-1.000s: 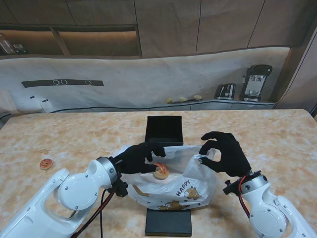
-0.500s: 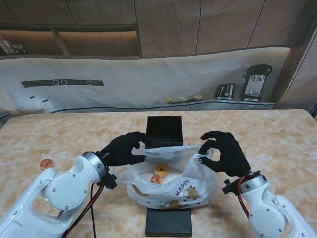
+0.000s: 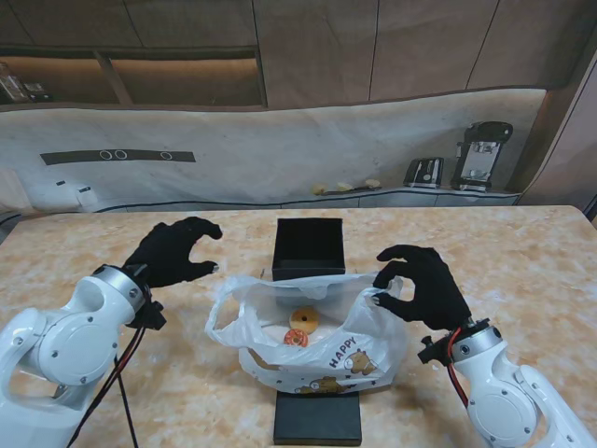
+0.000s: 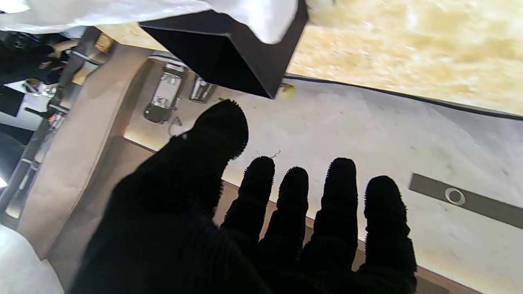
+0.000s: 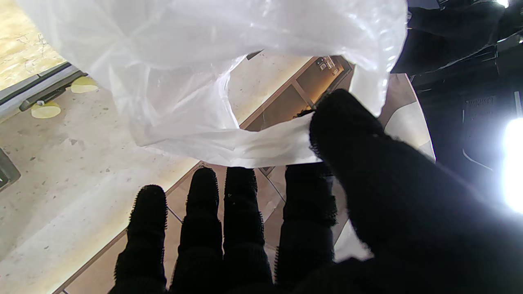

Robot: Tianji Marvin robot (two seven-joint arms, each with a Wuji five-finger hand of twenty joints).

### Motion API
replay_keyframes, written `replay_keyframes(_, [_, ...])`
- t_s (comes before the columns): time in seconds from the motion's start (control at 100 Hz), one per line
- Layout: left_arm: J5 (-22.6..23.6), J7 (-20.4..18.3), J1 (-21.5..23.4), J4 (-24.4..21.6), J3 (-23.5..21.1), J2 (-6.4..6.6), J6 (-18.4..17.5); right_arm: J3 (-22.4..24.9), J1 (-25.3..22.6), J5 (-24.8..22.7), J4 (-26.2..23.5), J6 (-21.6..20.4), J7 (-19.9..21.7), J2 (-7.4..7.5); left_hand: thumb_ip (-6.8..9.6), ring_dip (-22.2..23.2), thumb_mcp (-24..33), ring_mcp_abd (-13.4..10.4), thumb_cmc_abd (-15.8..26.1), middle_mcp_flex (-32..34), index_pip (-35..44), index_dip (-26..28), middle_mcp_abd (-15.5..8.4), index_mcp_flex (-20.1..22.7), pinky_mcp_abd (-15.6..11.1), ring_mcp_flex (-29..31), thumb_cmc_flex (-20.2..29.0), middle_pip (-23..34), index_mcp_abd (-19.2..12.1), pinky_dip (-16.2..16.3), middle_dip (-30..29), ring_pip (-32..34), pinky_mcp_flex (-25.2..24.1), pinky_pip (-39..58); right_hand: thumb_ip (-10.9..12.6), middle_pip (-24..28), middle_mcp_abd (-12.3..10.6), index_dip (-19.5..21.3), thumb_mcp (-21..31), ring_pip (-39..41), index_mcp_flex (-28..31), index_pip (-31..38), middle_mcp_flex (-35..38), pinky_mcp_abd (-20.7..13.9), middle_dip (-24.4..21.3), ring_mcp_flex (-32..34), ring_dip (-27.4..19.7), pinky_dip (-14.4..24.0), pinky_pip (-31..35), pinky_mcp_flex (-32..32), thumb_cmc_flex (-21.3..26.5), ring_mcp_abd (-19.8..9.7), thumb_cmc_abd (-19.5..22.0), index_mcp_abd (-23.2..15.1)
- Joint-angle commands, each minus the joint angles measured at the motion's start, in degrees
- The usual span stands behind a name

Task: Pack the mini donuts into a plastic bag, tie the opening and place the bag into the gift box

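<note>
A white plastic bag printed with "HAPPY" and a bear lies open mid-table, with two mini donuts inside. My right hand pinches the bag's right rim between thumb and forefinger; the right wrist view shows that pinched plastic. My left hand hovers open to the left of the bag, fingers spread and holding nothing, as the left wrist view confirms. The open black gift box stands just beyond the bag, and its corner appears in the left wrist view.
A flat black lid lies at the table's near edge, partly under the bag. The marble table stretches to both sides. Appliances sit on the counter behind the table.
My left hand dropped a donut into the bag, let go of the left rim and drew back to the left. The left rim has slumped. The donut at far left is now hidden by my arm.
</note>
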Motion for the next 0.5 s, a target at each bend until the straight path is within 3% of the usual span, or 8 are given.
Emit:
replay_keyframes(0.0, [0.3, -0.7, 0.5, 0.2, -1.4, 0.46, -0.3, -0.2, -0.3, 0.1, 0.0, -0.3, 0.8, -0.39, 0.57, -1.4, -0.7, -1.3, 2.0, -1.2, -2.2, -0.7, -0.8, 0.9, 0.7, -0.6, 0.2, -1.1, -1.0, -1.4, -1.3, -1.2, -1.2, -1.5, -0.5, 0.1, -0.7, 0.2, 2.2, 0.2, 1.7, 1.6, 0.8, 0.1, -0.7, 0.5, 1.0, -0.5, 0.4, 0.0, 1.0, -0.2, -0.8, -3.0])
replay_keyframes(0.11, [5.5, -1.2, 1.2, 1.8, -4.6, 0.76, -4.2, -0.1, -0.3, 0.1, -0.1, -0.2, 1.0, -0.37, 0.71, -2.4, -1.4, -1.7, 2.8, -2.2, -2.5, -0.7, -1.0, -0.2, 0.6, -1.1, 0.0, -1.9, -1.5, -2.2, -2.2, -2.3, -1.4, -2.4, -0.5, 0.1, -0.8, 0.2, 2.2, 0.3, 1.7, 1.6, 0.8, 0.2, -0.7, 0.5, 1.0, -0.5, 0.4, 0.0, 1.0, -0.2, -0.8, -3.1])
replay_keyframes(0.25, [10.3, -2.8, 1.8, 4.0, -7.6, 1.15, -5.5, 0.0, -0.3, 0.2, -0.1, -0.2, 1.1, -0.35, 0.74, -3.1, -2.0, -1.8, 3.1, -2.7, -3.0, -0.9, -1.0, -0.5, 0.8, -1.6, -0.1, -2.6, -1.5, -2.5, -2.8, -3.2, -1.6, -2.7, -0.5, 0.1, -0.8, 0.2, 2.1, 0.2, 1.7, 1.6, 0.8, 0.2, -0.7, 0.6, 1.0, -0.5, 0.4, 0.0, 0.9, -0.2, -0.8, -3.1])
replay_keyframes(0.4, [14.8, -4.3, 1.8, 6.4, -9.2, 1.43, -4.9, -0.1, -0.2, 0.2, 0.0, -0.3, 1.1, -0.36, 0.72, -5.4, -4.2, -1.6, 3.5, -3.6, -6.3, -2.8, -0.6, -0.3, 1.1, -2.3, 0.1, -4.4, -1.1, -4.3, -4.9, -5.6, -1.9, -5.3, -0.5, 0.1, -0.7, 0.2, 2.2, 0.2, 1.7, 1.6, 0.8, 0.1, -0.7, 0.6, 1.0, -0.5, 0.4, 0.1, 1.0, -0.1, -0.7, -2.9])
replay_keyframes(0.49, [16.8, -5.8, 1.4, 8.0, -9.3, 1.59, -2.5, -0.2, -0.2, 0.2, 0.0, -0.2, 1.1, -0.35, 0.64, -8.5, -8.0, -1.0, 4.3, -4.4, -9.7, -5.1, 0.1, -0.5, 1.3, -3.3, 0.6, -6.8, -0.3, -7.6, -8.0, -8.7, -1.9, -9.3, -0.5, 0.1, -0.7, 0.1, 2.2, 0.2, 1.7, 1.6, 0.9, 0.2, -0.7, 0.6, 1.0, -0.5, 0.4, 0.0, 1.0, -0.2, -0.8, -3.0])
